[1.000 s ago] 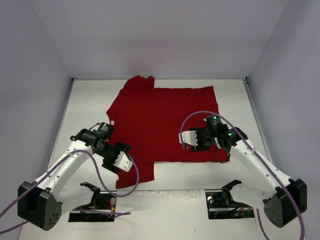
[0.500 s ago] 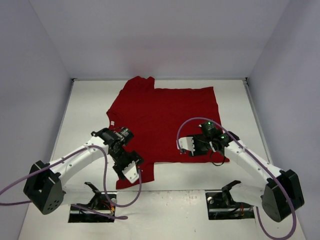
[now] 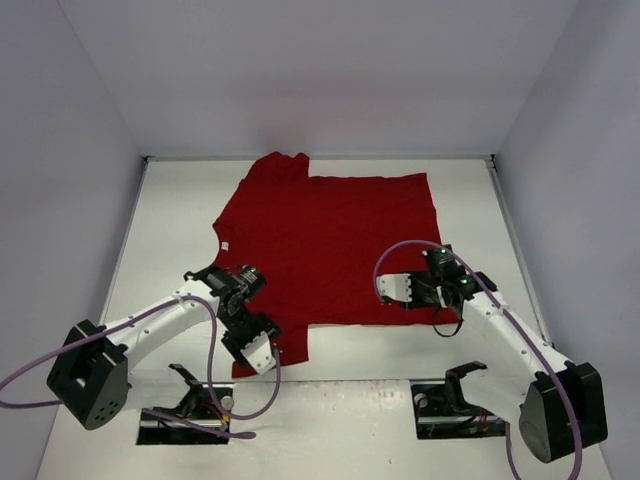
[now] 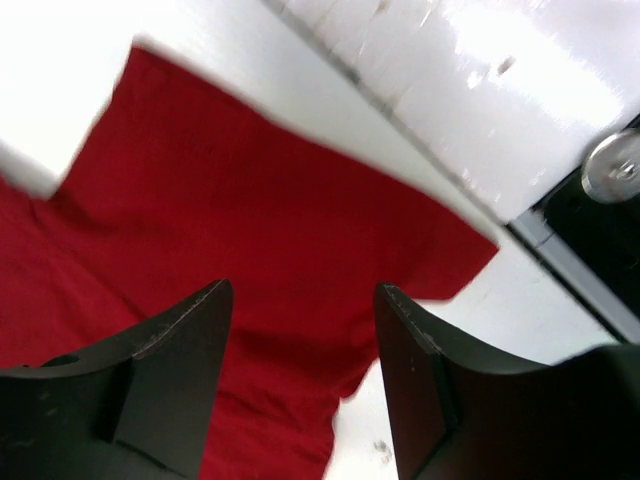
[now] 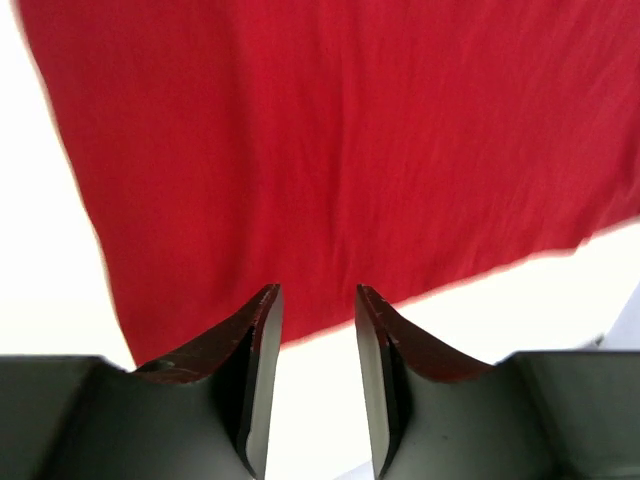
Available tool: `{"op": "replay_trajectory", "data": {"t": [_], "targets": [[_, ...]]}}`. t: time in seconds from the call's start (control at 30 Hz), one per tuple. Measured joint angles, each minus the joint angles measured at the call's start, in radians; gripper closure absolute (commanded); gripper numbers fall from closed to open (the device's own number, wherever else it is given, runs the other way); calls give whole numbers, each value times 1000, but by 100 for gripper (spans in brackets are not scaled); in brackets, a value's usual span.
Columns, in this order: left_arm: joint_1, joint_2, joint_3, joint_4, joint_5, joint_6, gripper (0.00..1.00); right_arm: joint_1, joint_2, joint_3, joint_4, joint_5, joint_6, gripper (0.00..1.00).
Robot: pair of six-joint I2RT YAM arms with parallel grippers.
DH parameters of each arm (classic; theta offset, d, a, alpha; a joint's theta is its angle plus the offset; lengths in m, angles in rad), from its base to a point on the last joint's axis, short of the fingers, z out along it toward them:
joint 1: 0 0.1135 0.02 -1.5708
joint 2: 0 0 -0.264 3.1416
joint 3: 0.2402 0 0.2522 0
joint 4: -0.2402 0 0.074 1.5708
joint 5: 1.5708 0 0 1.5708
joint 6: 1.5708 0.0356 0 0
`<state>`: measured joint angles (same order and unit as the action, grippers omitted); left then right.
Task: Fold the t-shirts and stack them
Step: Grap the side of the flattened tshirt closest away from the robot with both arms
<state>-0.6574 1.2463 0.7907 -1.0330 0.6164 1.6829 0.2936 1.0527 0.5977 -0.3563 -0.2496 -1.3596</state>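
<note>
A dark red t-shirt (image 3: 320,235) lies spread flat on the white table (image 3: 170,220), collar toward the far left and hem toward the right. My left gripper (image 3: 260,354) hovers over the shirt's near-left sleeve flap, by its near edge. In the left wrist view the left gripper (image 4: 305,290) is open, with red cloth (image 4: 230,210) below it and nothing between the fingers. My right gripper (image 3: 390,291) hangs over the shirt's near edge on the right. In the right wrist view the right gripper (image 5: 317,292) has a narrow gap, open over the cloth's edge (image 5: 330,160), holding nothing.
White walls close in the table at the back and on both sides. The two arm base mounts (image 3: 190,398) (image 3: 455,392) sit at the near edge. Purple cables loop off each arm. A metal disc (image 4: 612,168) on the base shows in the left wrist view.
The left gripper moved down a little over the near sleeve flap. The right gripper shifted right along the near edge. Both pairs of jaws have narrowed.
</note>
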Motion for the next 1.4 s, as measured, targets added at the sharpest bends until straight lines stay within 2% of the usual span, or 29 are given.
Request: {"op": "replay_trajectory", "data": {"t": [0.13, 0.2, 0.37, 0.57, 0.7, 0.9, 1.13, 1.4], "targets": [[135, -38, -8, 9, -24, 1, 49, -146, 16, -17, -10, 13, -114, 67], [203, -55, -10, 13, -31, 0, 49, -180, 33, -22, -11, 15, -159, 65], [267, -99, -41, 21, -39, -15, 49, -195, 33, -59, -19, 14, -231, 63], [316, -197, -122, 16, -43, -34, 46, -203, -23, -89, -78, 16, -294, 51], [375, -190, -129, 18, -41, -47, 44, -215, -52, -89, -156, 10, -316, 49], [478, -116, -117, 27, -12, -90, 43, -222, -6, -53, -228, 0, -318, 54], [516, -38, -69, 49, 18, -121, 43, -245, 195, 27, -258, -2, -344, 65], [528, 32, -64, 105, 19, -139, 43, -260, 273, 27, -264, -2, -380, 74]]}}
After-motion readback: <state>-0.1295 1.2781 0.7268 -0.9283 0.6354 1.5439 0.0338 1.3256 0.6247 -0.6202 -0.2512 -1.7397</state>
